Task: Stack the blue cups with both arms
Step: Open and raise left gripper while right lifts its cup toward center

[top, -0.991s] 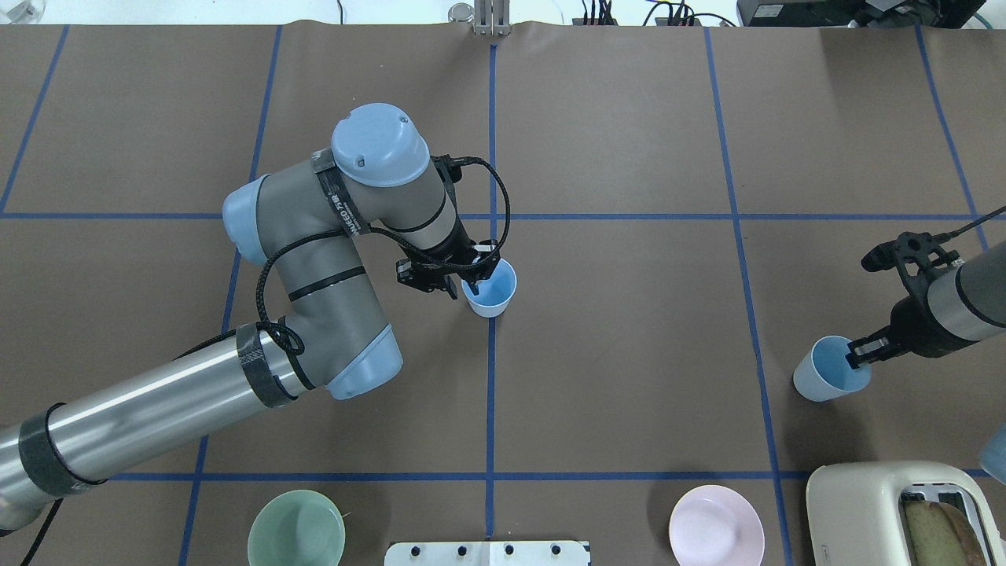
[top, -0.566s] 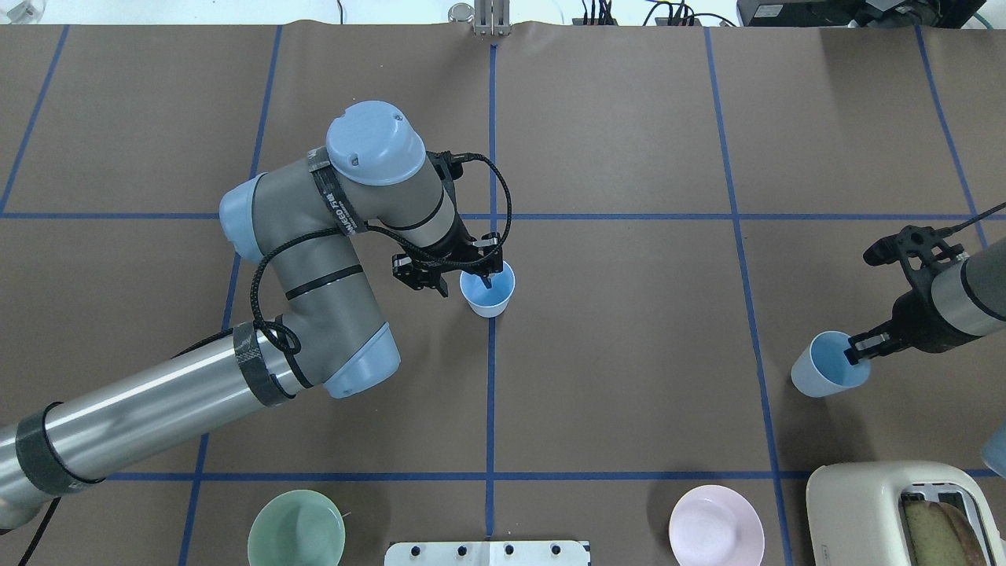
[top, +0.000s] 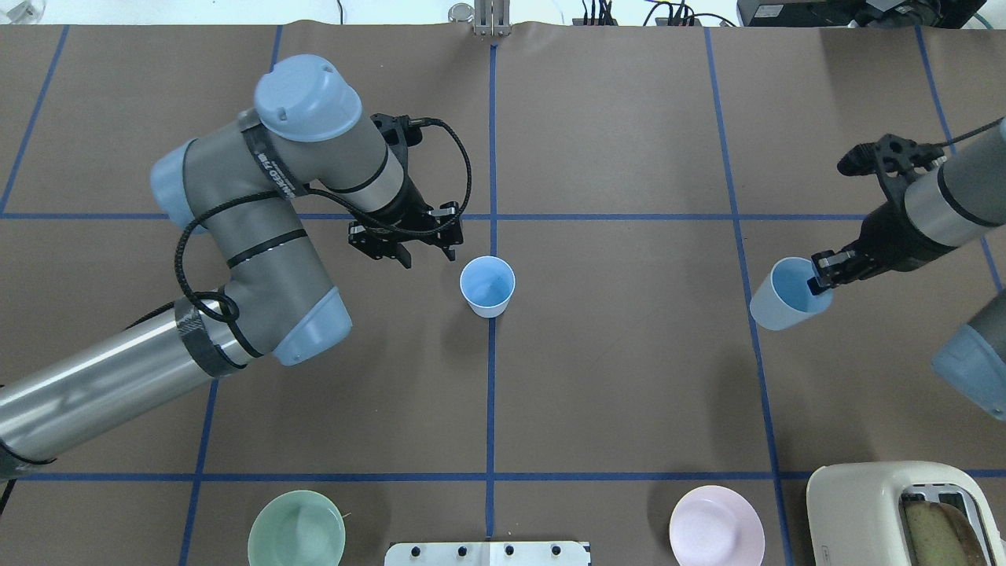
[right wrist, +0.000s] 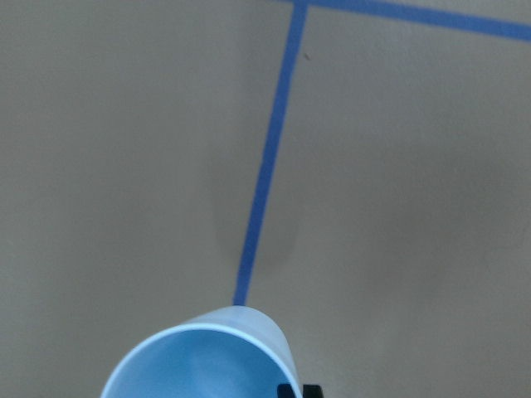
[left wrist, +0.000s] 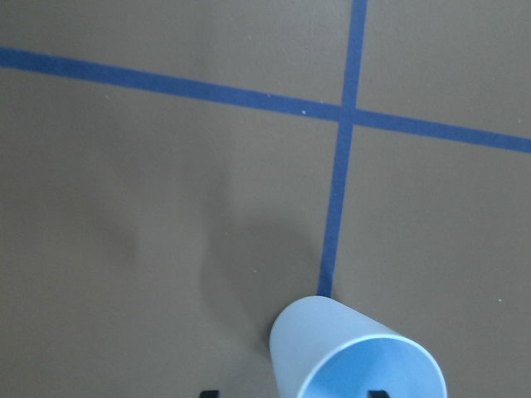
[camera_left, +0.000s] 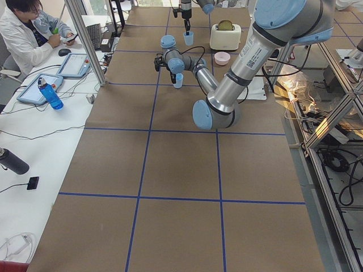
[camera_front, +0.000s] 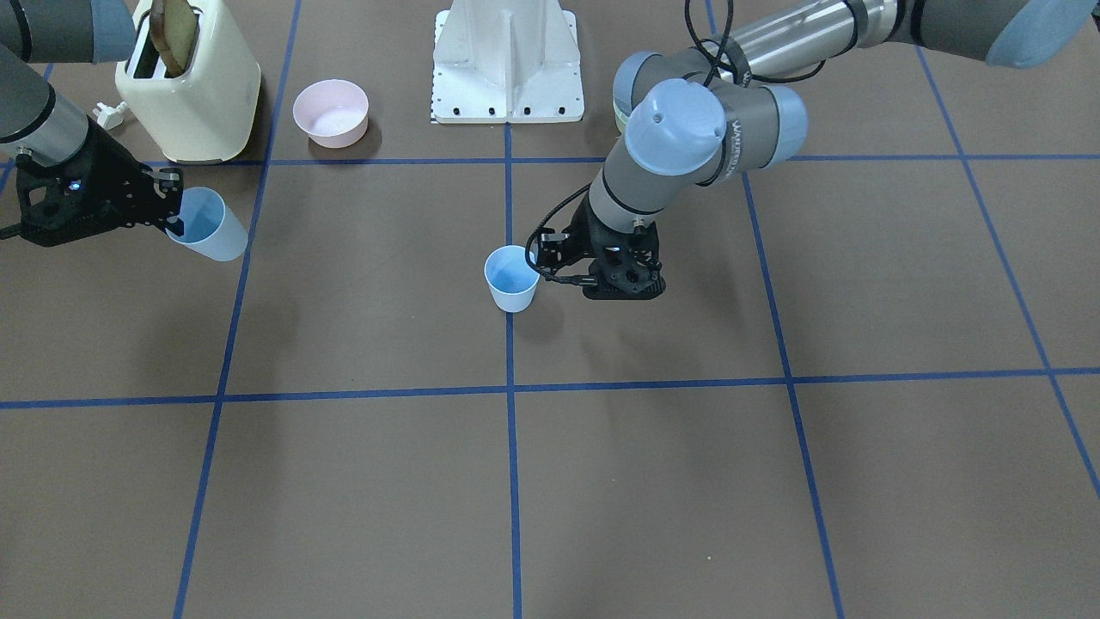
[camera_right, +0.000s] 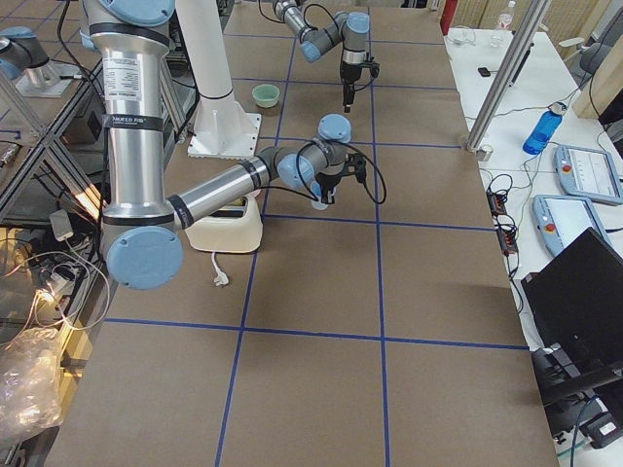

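One blue cup (top: 487, 287) stands upright on the table's centre line; it also shows in the front view (camera_front: 512, 277) and the left wrist view (left wrist: 357, 352). My left gripper (top: 427, 253) is open and empty, raised just to the left of this cup and clear of it. My right gripper (top: 825, 275) is shut on the rim of the second blue cup (top: 778, 296), one finger inside it. It holds that cup tilted above the table at the right (camera_front: 206, 225). The right wrist view shows this cup's rim (right wrist: 203, 356).
A pale green bowl (top: 296, 531) and a pink bowl (top: 716, 525) sit near the robot's side. A cream toaster (top: 904, 511) with bread stands at the near right. The white base pedestal (top: 487, 553) is between the bowls.
My left gripper let go of the centre cup's rim, rose and drew back to the left. My right gripper lifted its cup off the table and carried it away from the robot and slightly inward.
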`<state>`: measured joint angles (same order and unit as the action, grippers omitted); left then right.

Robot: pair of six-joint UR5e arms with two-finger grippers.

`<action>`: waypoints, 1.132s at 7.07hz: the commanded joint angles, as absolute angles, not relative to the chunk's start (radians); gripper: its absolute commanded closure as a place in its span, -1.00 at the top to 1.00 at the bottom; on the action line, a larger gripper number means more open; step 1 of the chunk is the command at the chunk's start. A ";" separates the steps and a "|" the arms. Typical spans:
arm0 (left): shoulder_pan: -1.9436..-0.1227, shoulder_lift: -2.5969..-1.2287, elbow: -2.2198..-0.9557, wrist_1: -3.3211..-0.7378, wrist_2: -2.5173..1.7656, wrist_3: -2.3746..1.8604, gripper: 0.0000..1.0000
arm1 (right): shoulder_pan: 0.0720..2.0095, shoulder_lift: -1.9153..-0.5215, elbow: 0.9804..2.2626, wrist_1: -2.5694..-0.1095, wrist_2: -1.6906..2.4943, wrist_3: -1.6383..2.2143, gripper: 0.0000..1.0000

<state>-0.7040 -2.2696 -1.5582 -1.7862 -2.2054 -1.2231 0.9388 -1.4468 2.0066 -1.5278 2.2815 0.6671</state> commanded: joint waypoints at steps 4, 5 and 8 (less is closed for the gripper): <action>-0.923 -2.082 -1.624 -1.752 -2.333 -0.864 0.35 | 0.878 -1.022 1.953 -1.901 2.218 0.776 -1.00; -0.958 -2.038 -1.629 -1.749 -2.348 -0.773 0.36 | 0.839 -0.946 1.906 -1.898 2.189 0.849 -1.00; -1.054 -1.944 -1.617 -1.749 -2.368 -0.554 0.37 | 0.738 -0.896 1.785 -1.655 2.105 1.024 -1.00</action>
<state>-1.0210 -1.9748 -1.6232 -1.7493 -2.3652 -0.6326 0.7744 -0.9078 1.8419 -1.7680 2.1323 0.9535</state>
